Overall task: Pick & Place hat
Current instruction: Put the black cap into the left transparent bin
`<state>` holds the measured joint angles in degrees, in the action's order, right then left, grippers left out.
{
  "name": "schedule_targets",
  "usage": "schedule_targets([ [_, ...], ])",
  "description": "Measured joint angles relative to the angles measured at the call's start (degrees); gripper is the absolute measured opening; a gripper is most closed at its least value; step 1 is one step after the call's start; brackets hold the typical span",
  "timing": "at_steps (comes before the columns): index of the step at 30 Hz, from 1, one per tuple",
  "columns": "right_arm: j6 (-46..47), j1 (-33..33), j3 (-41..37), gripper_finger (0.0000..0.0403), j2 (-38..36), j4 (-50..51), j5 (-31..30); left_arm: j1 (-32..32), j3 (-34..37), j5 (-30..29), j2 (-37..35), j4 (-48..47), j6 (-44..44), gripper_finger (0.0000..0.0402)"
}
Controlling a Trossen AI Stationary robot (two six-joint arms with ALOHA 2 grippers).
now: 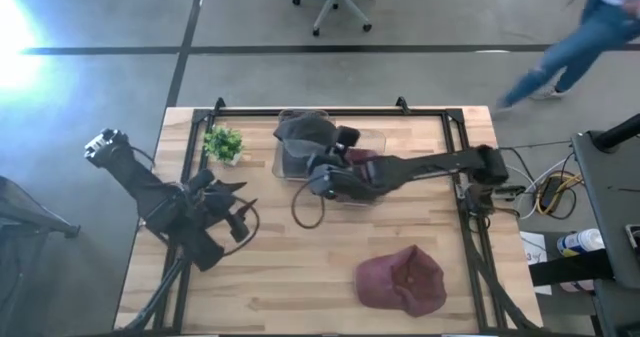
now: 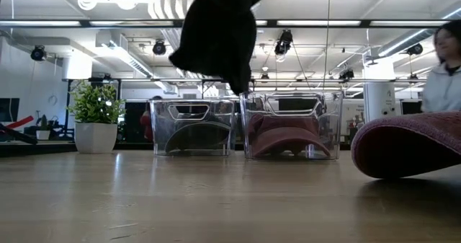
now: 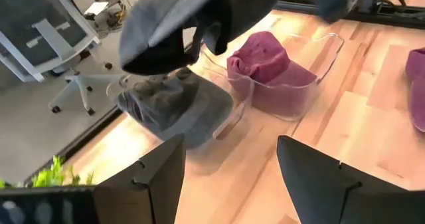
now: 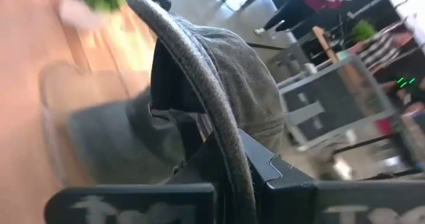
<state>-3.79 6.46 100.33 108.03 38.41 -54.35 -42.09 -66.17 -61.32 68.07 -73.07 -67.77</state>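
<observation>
Wooden table [image 1: 300,267] holds two clear bins [image 2: 292,125]. Right gripper [image 4: 229,164] pinches a grey hat [image 1: 303,129], hiding its fingertips. Left gripper [image 3: 229,177] waits, fingers spread.

Two dark, matte-black jointed arms, left arm [image 1: 160,202] with boxy black links and looped black cable, right arm [image 1: 420,167] slim and tubular, flat angular black fingers [image 3: 143,184], faint white lettering on the wrist housing
</observation>
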Motion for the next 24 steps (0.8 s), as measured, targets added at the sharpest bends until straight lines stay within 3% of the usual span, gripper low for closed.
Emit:
schedule_targets([
  [4,-7.2,-2.3,0.0,0.0013,4.5,-5.4,-1.0,-4.7,0.0,-1.4,0.0,-7.5,-11.7,0.0232],
  [8,-6.0,-3.6,1.3,0.0013,7.2,-12.3,-1.3,-7.9,0.2,-2.2,0.0,-12.1,-19.3,0.0232],
  [13,3.6,-4.3,1.8,0.0013,7.3,-11.9,-1.4,-9.2,2.5,-2.3,0.0,-12.6,-20.9,0.0232],
  [16,4.5,-5.0,1.4,0.0013,7.5,-11.6,-1.3,-9.1,4.4,-2.6,0.0,-12.9,-21.8,0.0232],
  [24,-8.3,-5.2,1.5,0.0013,11.7,-9.8,-4.5,-9.1,7.4,-6.0,-2.0,-13.5,-24.6,0.0232],
])
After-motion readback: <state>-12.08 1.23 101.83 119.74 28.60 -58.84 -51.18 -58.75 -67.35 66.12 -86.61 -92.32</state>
